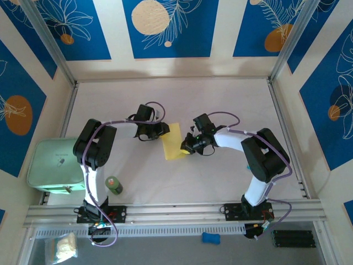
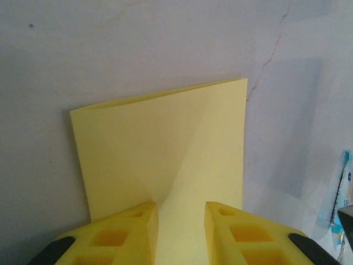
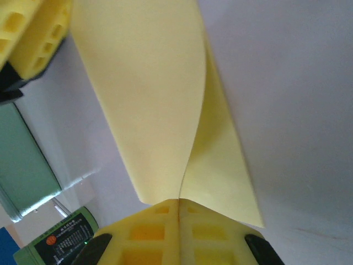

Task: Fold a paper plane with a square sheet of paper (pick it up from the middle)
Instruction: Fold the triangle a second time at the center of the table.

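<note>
Noted square sheet of paper [image 1: 174, 141], folded double, on table [image 1: 220, 99] right of mint-green box [image 1: 52, 164], long axis crosswise to the line from box. Found left claw [image 2: 182, 212] at box-side edge, fingers [image 2: 135, 223] narrowly parted over paper, not pinching. Found right claw [image 3: 179, 205] at edge away from box, clamped shut on sheet. Judged both equally near.

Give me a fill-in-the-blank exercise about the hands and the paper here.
The right hand is shut on the ___ sheet of paper. The left hand is ___, the sheet lying beneath its jaws. The mint-green box sits on the table's ___ side in the top view.
Missing words: yellow; open; left.
</note>
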You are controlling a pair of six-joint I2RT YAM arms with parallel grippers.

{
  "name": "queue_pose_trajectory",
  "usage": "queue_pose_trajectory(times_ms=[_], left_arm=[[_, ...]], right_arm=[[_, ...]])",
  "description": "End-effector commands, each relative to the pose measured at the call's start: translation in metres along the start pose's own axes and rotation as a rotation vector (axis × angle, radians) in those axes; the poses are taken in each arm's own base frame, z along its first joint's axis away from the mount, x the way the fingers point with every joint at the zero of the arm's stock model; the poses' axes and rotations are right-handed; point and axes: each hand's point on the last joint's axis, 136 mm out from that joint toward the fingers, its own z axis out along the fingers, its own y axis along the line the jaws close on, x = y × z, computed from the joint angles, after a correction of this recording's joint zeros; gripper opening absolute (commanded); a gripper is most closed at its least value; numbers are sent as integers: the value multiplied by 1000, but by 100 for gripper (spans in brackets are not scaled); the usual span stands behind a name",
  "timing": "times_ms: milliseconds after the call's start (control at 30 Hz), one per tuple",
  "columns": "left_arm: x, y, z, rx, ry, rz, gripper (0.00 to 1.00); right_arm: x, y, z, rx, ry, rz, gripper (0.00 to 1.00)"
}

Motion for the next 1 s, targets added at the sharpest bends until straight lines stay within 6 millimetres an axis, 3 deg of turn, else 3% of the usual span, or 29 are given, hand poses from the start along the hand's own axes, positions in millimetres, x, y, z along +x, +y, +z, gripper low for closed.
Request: queue_pose_trajectory(times_ms=[0, 367, 967], left_arm=[[9, 16, 5, -28, 26, -13, 29], [12, 18, 7, -25, 33, -22, 29], [19, 26, 9, -38, 51, -41, 27]], right_arm=[[-6, 19, 0, -30, 5, -47, 0], [-14, 43, 23, -53, 27, -77, 0], [-28, 36, 48, -17, -3, -35, 0]])
